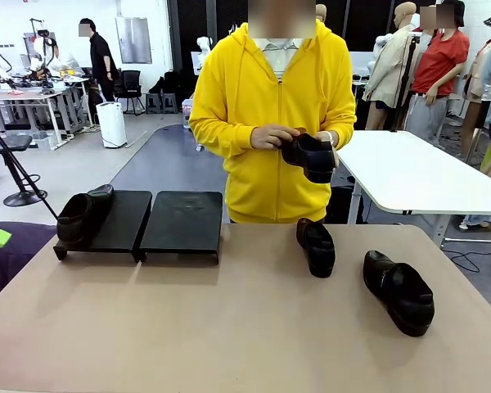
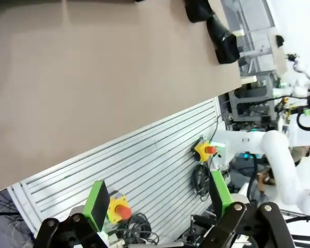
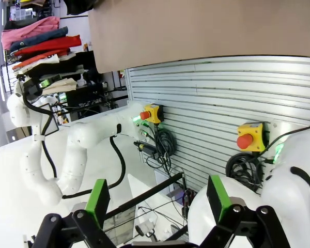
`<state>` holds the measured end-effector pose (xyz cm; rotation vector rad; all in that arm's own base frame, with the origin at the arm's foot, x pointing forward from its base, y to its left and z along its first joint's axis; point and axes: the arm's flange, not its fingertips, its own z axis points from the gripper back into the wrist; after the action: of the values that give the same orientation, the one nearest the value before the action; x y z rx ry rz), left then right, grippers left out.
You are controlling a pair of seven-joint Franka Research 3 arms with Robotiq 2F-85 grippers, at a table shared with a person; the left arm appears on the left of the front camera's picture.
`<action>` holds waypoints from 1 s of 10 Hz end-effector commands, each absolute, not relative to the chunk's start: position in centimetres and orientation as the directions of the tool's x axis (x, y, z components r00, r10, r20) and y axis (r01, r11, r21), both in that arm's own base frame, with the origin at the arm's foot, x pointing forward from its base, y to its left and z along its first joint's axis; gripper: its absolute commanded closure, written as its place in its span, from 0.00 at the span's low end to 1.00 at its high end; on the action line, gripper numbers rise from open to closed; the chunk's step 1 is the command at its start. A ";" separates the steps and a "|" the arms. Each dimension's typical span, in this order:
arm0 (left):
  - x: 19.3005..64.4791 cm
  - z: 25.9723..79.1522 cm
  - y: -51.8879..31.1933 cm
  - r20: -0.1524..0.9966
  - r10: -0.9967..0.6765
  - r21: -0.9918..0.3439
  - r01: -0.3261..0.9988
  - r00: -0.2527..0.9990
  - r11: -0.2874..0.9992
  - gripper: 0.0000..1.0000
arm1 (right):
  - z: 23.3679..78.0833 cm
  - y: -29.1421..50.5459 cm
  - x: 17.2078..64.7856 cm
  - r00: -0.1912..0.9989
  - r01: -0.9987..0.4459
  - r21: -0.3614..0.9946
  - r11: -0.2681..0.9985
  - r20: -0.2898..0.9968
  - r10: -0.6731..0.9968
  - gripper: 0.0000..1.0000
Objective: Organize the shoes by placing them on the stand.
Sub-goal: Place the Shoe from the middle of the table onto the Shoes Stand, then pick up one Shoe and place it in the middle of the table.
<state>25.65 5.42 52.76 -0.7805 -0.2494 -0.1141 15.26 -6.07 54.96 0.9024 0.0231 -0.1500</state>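
Note:
The stand [image 1: 182, 223] is two low black platforms side by side at the table's far left. One glossy black shoe [image 1: 83, 214] rests on the left platform. Two more shoes lie on the table at the right, one [image 1: 316, 246] near the far edge and one [image 1: 398, 291] closer and further right. The person in a yellow hoodie holds a fourth shoe [image 1: 309, 154] in both hands above the far edge. My left gripper [image 2: 159, 201] is open, below the table's near edge, with a black shoe [image 2: 219, 33] far off at the top right. My right gripper [image 3: 157, 199] is open too, nothing between its fingers.
The tan table [image 1: 229, 327] has bare room across its middle and front. Below its near edge runs a ribbed metal panel [image 2: 144, 160] with emergency stop buttons [image 3: 249, 138] and cables. A white table [image 1: 409, 168] stands behind on the right.

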 end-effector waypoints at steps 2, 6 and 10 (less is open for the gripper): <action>25.7 53.5 4.5 0.284 -0.037 -0.673 0.226 0.958 0.704 0.00 | 55.2 -6.3 15.1 0.992 0.115 0.786 0.608 -0.064 -0.104 0.00; 25.7 53.5 4.5 0.284 -0.037 -0.673 0.226 0.958 0.704 0.00 | 55.2 -6.3 15.1 0.992 0.115 0.786 0.608 -0.064 -0.104 0.00; 25.7 53.5 4.5 0.284 -0.037 -0.673 0.226 0.958 0.704 0.00 | 55.2 -6.3 15.1 0.992 0.115 0.786 0.608 -0.064 -0.104 0.00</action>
<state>25.78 4.24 53.48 -0.7576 -0.2538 -0.1351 15.26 -6.07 54.96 0.9024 0.0229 -0.1498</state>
